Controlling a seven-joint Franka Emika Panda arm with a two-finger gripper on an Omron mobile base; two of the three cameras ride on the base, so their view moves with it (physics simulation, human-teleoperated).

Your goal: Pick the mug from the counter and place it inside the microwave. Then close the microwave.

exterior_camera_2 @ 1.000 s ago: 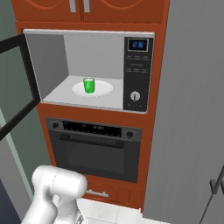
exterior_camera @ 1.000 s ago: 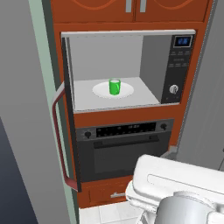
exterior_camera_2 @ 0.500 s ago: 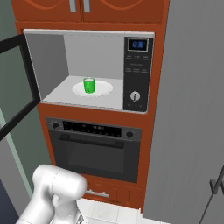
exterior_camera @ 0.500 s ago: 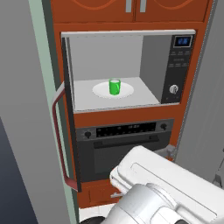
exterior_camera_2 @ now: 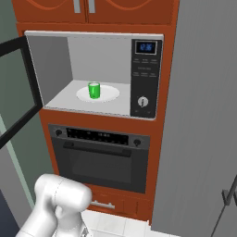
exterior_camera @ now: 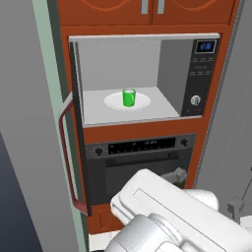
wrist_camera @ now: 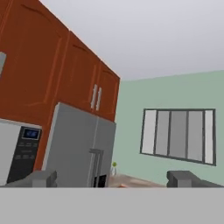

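Note:
The green mug (exterior_camera: 129, 97) (exterior_camera_2: 94, 90) stands upright on the white round plate (exterior_camera: 112, 103) (exterior_camera_2: 110, 94) inside the microwave (exterior_camera: 203, 74) (exterior_camera_2: 146, 78). The microwave door (exterior_camera: 74, 118) (exterior_camera_2: 18, 92) hangs wide open to the left, its red handle (exterior_camera: 65, 157) facing out. My gripper (wrist_camera: 113, 178) is open with nothing between its fingertips (wrist_camera: 43, 177), and it points away from the mug towards the fridge and a far window. The microwave's control panel (wrist_camera: 26, 153) is at the left edge of the hand view. A thin beige strip of counter (wrist_camera: 131, 180) lies far off.
A black wall oven (exterior_camera: 142, 162) (exterior_camera_2: 102, 157) sits right under the microwave, with a drawer below it. A tall grey fridge (exterior_camera_2: 203, 115) (wrist_camera: 83, 148) stands to the right. Red-brown cabinets (exterior_camera_2: 92, 9) hang above. My white arm (exterior_camera: 167, 221) (exterior_camera_2: 55, 203) sits low in front of the oven.
My white arm has swung up and grown larger in the left base view. The mug, the plate and the open door have not moved. The gripper stays open.

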